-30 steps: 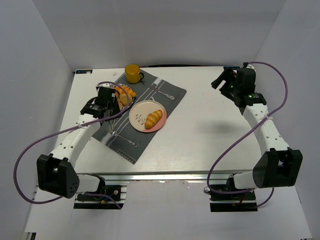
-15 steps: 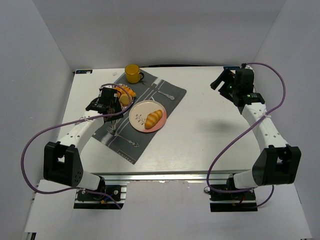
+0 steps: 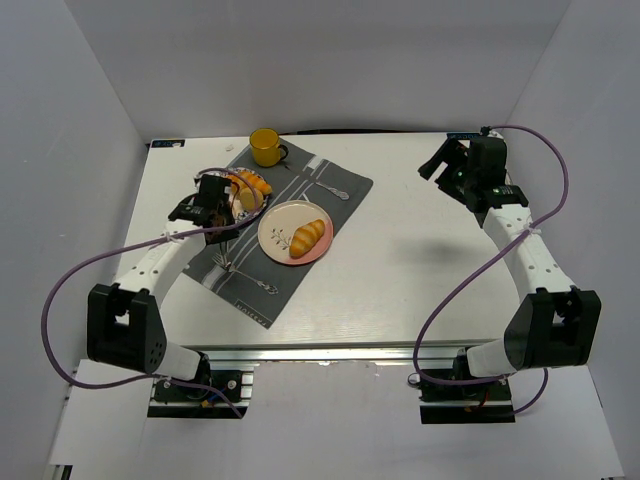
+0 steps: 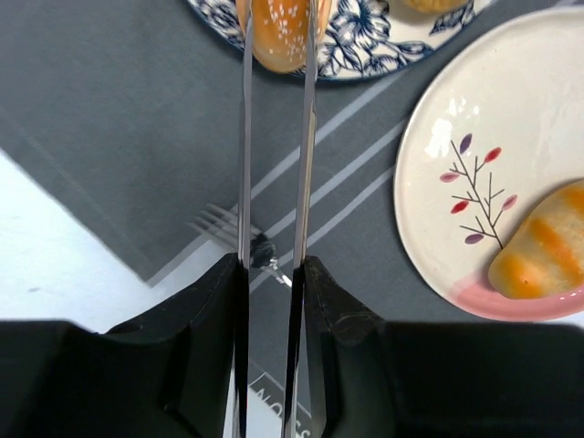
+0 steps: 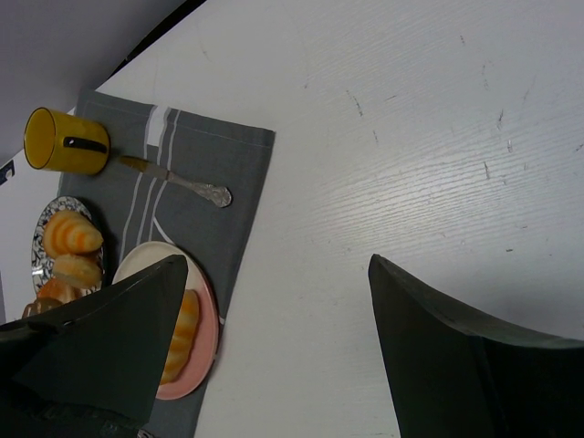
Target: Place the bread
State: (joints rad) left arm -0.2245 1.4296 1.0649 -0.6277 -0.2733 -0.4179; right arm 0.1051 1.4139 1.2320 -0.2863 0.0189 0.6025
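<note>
Reaching farther than before, left gripper (image 4: 277, 13) now pinches a bread roll (image 4: 278, 44).

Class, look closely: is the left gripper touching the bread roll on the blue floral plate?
Touching. The left wrist view shows the left gripper with its fingers pressed against both sides of the roll, no gap.

Placemat (image 4: 109, 119): white printed lettering (image 4: 274, 399) near one corner, cut off and too small to read. No other legible text, brand, number or sign.
</note>
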